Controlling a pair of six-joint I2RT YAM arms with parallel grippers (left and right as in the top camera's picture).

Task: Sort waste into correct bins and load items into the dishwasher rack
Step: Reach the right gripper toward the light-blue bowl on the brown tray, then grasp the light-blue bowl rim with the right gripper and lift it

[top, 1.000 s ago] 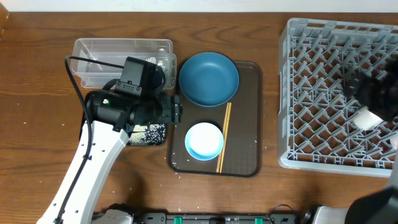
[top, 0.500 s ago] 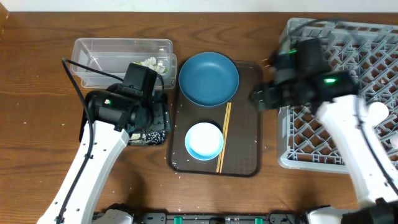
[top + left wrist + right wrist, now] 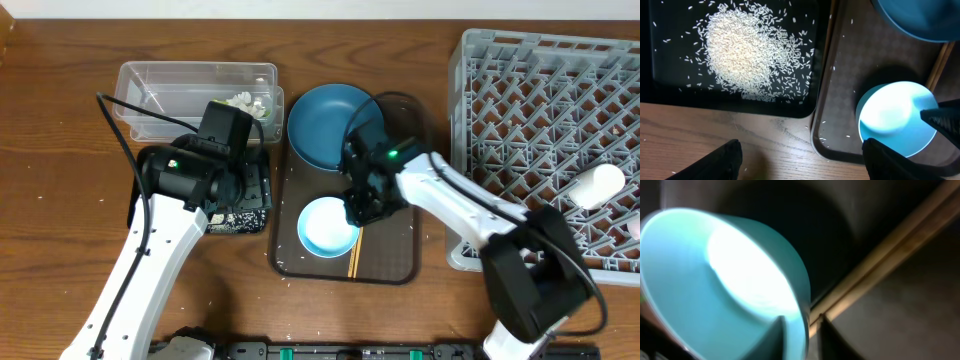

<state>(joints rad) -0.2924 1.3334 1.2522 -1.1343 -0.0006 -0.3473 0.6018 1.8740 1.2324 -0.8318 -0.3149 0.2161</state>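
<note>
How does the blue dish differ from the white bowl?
The blue dish is dark and wide; the white bowl pale and smaller. The dish sits free at the far end of the brown tray; the bowl nearer, its rim between the fingers of the right gripper. Both are round and empty.

so the black tray (image 3: 665, 92) is showing a white rice (image 3: 740, 55) speckle, thick in the middle n thinning twd the edges, while the brown serving tray (image 3: 840, 75) is wearing a faint woven-check texture w/ a few white grains. The big dish (image 3: 325, 125) is looking deep teal-blue, the small bowl (image 3: 322, 230) is glowing white w/ a pale cyan tint, n the chopsticks (image 3: 353, 262) are reading light tan. The rack (image 3: 520, 110) is coming out plain grey in a criss-cross lattice, the table (image 3: 60, 150) is running warm brown woodgrain, n the left arm (image 3: 150, 250) n right arm (image 3: 450, 195) are showing white w/ black joints.
</note>
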